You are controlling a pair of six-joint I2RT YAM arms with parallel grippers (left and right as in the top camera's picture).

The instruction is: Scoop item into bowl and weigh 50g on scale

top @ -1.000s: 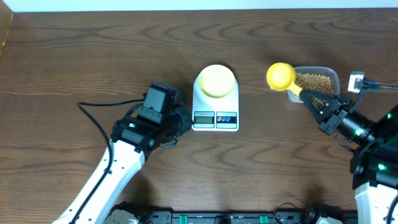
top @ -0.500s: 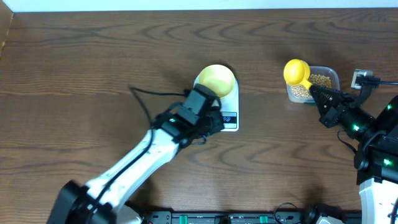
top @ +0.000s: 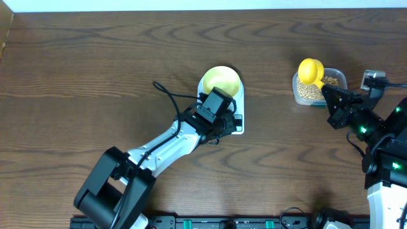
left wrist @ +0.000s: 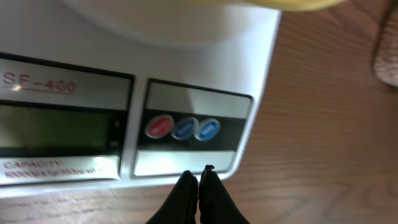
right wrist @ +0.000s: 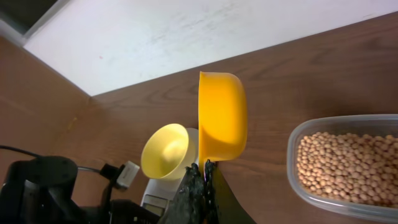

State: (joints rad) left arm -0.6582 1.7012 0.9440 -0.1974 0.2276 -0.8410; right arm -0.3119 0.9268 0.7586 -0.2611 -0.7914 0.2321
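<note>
The white scale (top: pixel 240 107) stands mid-table with the empty pale-yellow bowl (top: pixel 220 79) on its platform. My left gripper (top: pixel 227 123) is shut and empty, with its tips (left wrist: pixel 199 177) at the scale's front edge (left wrist: pixel 186 163), just below the red and blue buttons (left wrist: pixel 183 128). My right gripper (top: pixel 328 97) is shut on the handle of the yellow scoop (top: pixel 310 70), held above the clear tub (top: pixel 339 77) of beans (top: pixel 310 92). In the right wrist view the scoop (right wrist: pixel 221 115) is tilted on its side, with the beans (right wrist: pixel 348 165) at right and the bowl (right wrist: pixel 164 151) behind. The scoop's contents are hidden.
The scale's display (left wrist: pixel 56 130) is dim, with no reading visible. The left arm's cable (top: pixel 166 95) trails over the table left of the scale. A small white camera (top: pixel 372 79) sits on the right arm. A white wall (right wrist: pixel 186 31) runs along the table's far edge.
My left arm has swung right and down, bringing its shut tips to the scale's button panel. My right gripper has carried the scoop rightward to above the bean tub.
</note>
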